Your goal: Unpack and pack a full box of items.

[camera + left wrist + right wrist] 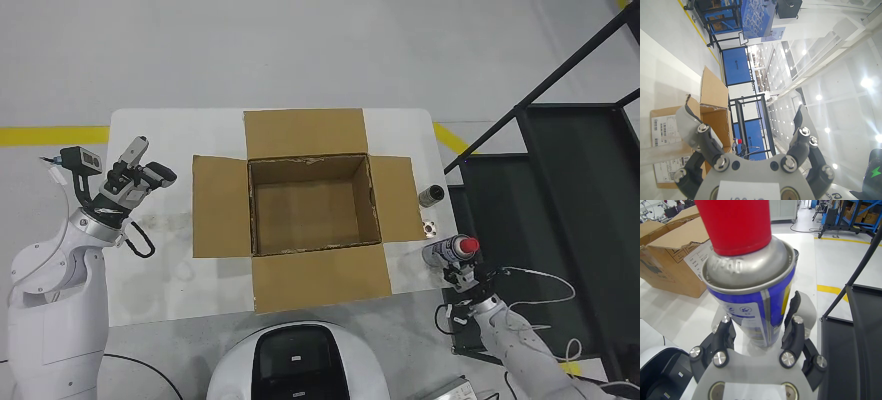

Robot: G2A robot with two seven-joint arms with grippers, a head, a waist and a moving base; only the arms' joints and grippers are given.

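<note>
Right pincer [762, 308] sits around the lower body of the spray can [753, 281], red cap up. Can't tell if it's clamped or slack. The can looks upright, base on the tabletop [170, 130], at the right corner nearest the robot and close to the edge. A low hold makes sense: it leaves the cap clear and keeps the can vertical for a set-down or a lift.

Beyond it, a small dark canister [432, 194] stands beside the box's right flap, near the can but not touching. My guess is it's staged outside the box so the arm has room.

Box [310, 158] is mid-tabletop, all four flaps folded out, and the inside looks bare. My read is that unpacking is done or nearly done, with packing left.

Left pincer [743, 111] is spread wide and holds nothing. It's up over the tabletop's left side, away from the box and out of the right arm's way.

Risk: the can sits by the edge next to the black rack [540, 200], so a nudge could tip it off.
</note>
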